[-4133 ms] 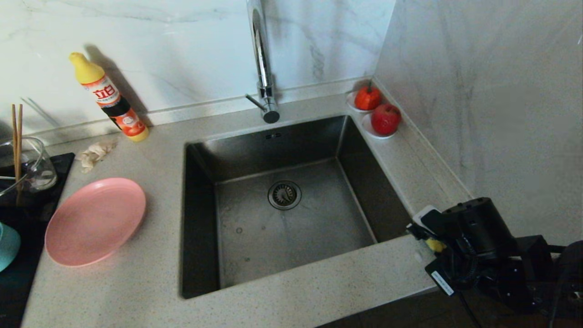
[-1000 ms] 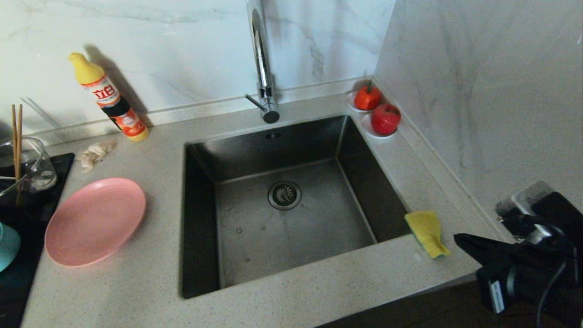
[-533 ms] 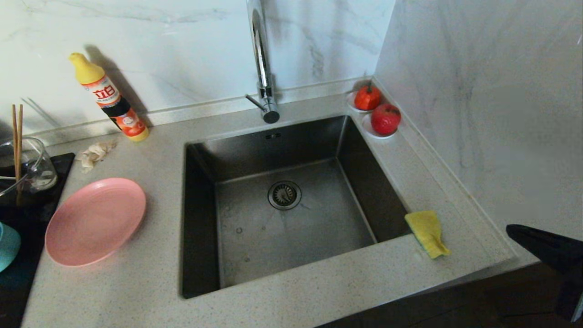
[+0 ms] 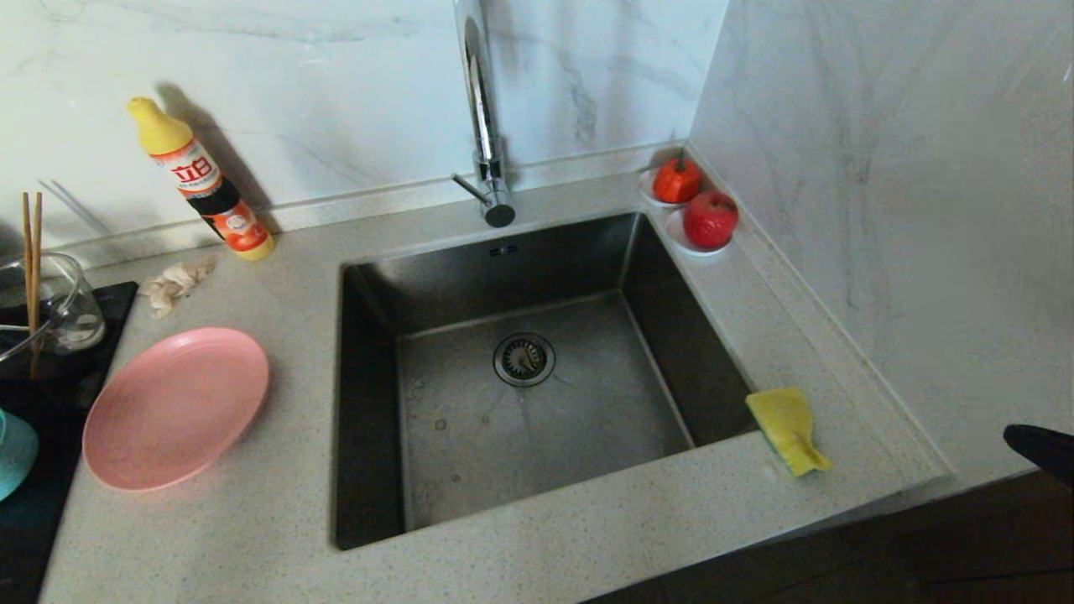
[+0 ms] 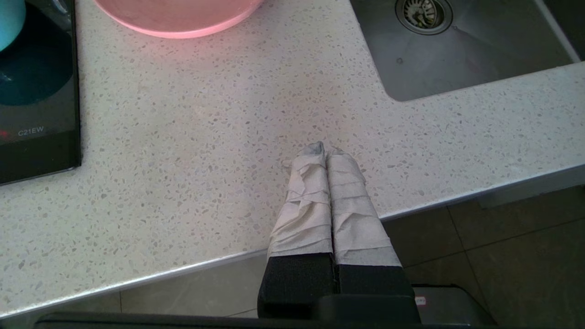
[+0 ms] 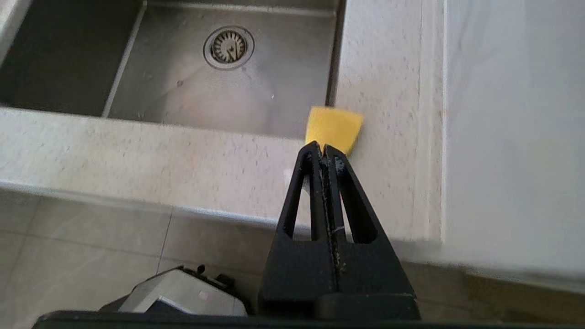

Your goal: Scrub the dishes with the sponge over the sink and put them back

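The sponge point(image 6: 335, 125) is a yellow slab with a thin dark green layer showing along its near edge in the head view. It lies flat on the counter point(image 4: 587, 520) at the sink's point(image 4: 470, 436) near right corner, just beyond the right end effector's point(image 6: 323, 150) tips and clear of them. That end effector is black, its two fingers pressed together on nothing, hanging off the counter's front edge and pointing toward the sponge. In the head view only a dark sliver of it shows at the right border.

The left end effector point(image 5: 323, 148) (fingers wrapped in pale tape) is also closed and empty, poised over the counter near its front edge. Beyond it lies the pink plate point(image 4: 174, 407), wide and shallow, left of the sink. Farther left sits the teal bowl point(image 4: 15, 453). The chopsticks point(image 4: 31, 260) stand in a glass jug point(image 4: 63, 306), seen only by the head camera.
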Robot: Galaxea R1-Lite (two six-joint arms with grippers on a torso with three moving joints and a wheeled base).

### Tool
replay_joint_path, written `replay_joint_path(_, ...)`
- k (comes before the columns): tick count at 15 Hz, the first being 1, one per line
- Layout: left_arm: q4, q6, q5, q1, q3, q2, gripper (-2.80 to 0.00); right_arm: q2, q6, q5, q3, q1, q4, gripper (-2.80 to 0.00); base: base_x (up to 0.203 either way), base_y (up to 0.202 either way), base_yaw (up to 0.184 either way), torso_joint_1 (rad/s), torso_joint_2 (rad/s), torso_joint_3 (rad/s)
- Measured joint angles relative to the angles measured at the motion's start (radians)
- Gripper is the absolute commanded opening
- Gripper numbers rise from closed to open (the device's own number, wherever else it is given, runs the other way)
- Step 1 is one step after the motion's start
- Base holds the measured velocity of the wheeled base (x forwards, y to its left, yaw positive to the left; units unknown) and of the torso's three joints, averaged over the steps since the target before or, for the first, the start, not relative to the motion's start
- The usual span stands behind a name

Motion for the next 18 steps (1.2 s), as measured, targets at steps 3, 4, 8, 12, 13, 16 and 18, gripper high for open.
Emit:
replay_joint_path(3,0.0,0.0,0.0,0.0,0.0,0.0,-2.8,-0.092,-0.026,0.114,0.034,-0.141,0.05,-2.8,0.0,0.0,0.0,0.0,0.0,0.0)
replay_joint_path(4,0.0,0.0,0.0,0.0,0.0,0.0,-2.8,-0.126,-0.028,0.132,0.054,-0.162,0.057,-2.8,0.0,0.0,0.0,0.0,0.0,0.0)
replay_joint_path(8,0.0,-0.001,0.0,0.0,0.0,0.0,-2.8,-0.286,-0.033,0.16,0.164,-0.194,0.099,-2.8,0.0,0.0,0.0,0.0,0.0,0.0)
replay_joint_path(12,0.0,0.0,0.001,0.0,0.0,0.0,-2.8,-0.459,-0.035,0.147,0.291,-0.211,0.1,-2.8,0.0,0.0,0.0,0.0,0.0,0.0)
replay_joint_path(13,0.0,0.0,0.0,0.0,0.0,0.0,-2.8,-0.495,-0.035,0.124,0.334,-0.214,0.096,-2.8,0.0,0.0,0.0,0.0,0.0,0.0)
replay_joint_path(16,0.0,0.0,0.0,0.0,0.0,0.0,-2.8,-0.594,-0.038,0.007,0.452,-0.21,0.087,-2.8,0.0,0.0,0.0,0.0,0.0,0.0)
replay_joint_path(18,0.0,0.0,0.0,0.0,0.0,0.0,-2.8,-0.67,-0.042,-0.079,0.485,-0.204,0.102,-2.8,0.0,0.0,0.0,0.0,0.0,0.0)
